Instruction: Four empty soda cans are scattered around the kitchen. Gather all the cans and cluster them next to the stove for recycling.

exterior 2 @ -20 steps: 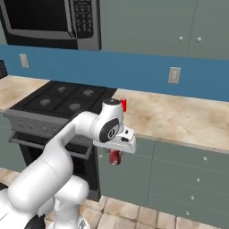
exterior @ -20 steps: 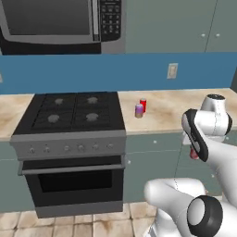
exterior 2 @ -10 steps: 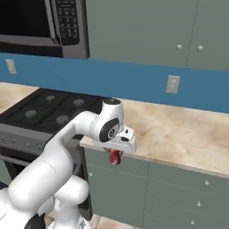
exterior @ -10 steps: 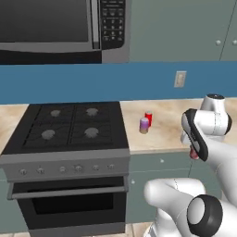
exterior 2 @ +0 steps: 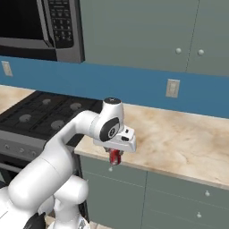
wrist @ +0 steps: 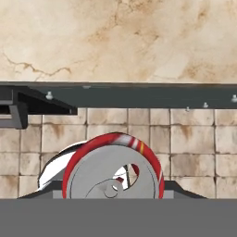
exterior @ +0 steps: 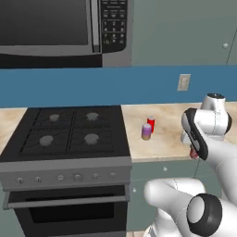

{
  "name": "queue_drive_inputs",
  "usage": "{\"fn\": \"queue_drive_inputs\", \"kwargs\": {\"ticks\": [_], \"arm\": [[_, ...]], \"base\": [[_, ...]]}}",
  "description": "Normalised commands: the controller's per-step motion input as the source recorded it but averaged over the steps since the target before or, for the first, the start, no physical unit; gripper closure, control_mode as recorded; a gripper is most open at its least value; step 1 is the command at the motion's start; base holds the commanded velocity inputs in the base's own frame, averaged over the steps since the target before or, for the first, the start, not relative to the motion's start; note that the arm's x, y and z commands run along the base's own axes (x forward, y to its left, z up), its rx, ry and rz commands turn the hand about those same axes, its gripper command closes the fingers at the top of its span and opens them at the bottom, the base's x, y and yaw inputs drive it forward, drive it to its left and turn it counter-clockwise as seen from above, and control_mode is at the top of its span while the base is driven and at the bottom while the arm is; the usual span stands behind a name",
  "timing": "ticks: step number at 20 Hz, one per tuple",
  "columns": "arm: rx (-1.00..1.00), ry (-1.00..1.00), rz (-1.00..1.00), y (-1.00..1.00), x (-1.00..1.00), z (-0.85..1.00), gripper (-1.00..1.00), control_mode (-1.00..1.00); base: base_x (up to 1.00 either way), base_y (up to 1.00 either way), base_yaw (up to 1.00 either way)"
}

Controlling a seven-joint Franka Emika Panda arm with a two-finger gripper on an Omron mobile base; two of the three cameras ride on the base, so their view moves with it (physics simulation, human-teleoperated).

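End effector (exterior 2: 115, 157) held a red can (exterior 2: 115, 156) off the surface (exterior 2: 179, 138) edge, right of the stove (exterior: 69, 134); risk: clipping that edge knocks it loose.

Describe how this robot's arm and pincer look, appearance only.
The arm is glossy white, built of thick rounded segments like bent tubes. Dark, near-black round caps and bands mark its joints, with a pale ring inside the cap near the wrist. The hand is a flat white block. Below it the pincer is small and dark. No cables or lettering are visible.
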Motion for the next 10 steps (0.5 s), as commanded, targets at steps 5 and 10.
{"fn": "queue_drive_inputs", "kwargs": {"ticks": [5,10], "arm": [[0.0,0.0,0.0,0.0,0.0,0.0,1.0,1.0],[0.0,0.0,0.0,0.0,0.0,0.0,1.0,1.0]], "base": [[0.43,-0.38,0.01],[0.4,-0.35,0.02]]}}
